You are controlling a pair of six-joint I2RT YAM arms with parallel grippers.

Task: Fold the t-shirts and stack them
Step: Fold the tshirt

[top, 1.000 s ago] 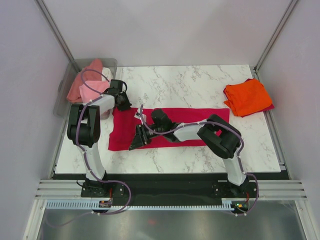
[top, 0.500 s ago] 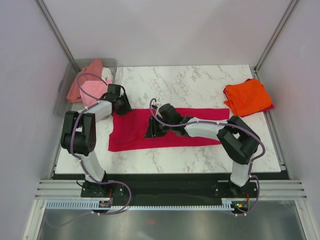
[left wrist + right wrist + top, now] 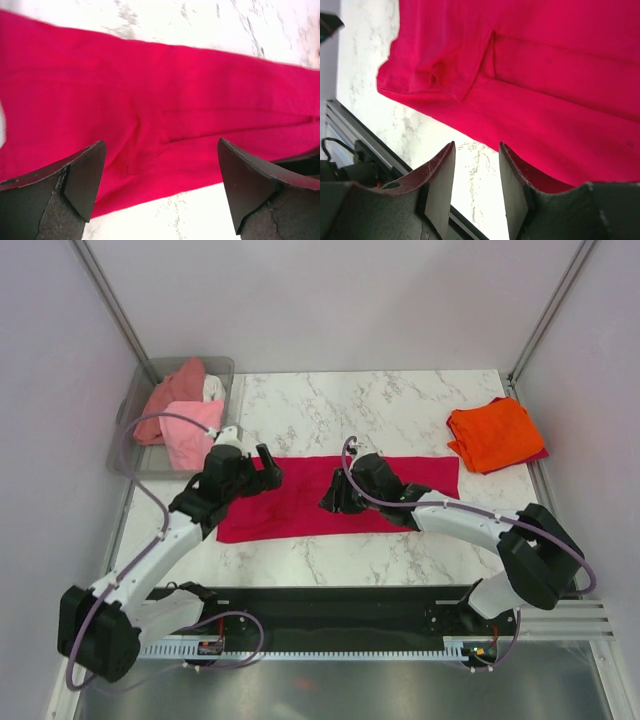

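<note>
Your crimson t-shirt [image 3: 300, 510] lies as a long band across the marble bench [image 3: 380, 410], its long axis running left to right and pointing toward the folded orange t-shirt [image 3: 493, 432] at the far right corner. Your left claw [image 3: 268, 472] hovers over the band's left end, spread wide and empty. Your right claw [image 3: 332, 502] hangs above its middle by the near hem, partly spread, pinching nothing. For an end-to-end fold, the left end sits nearest your left claw; the right end lies well off from either.
</note>
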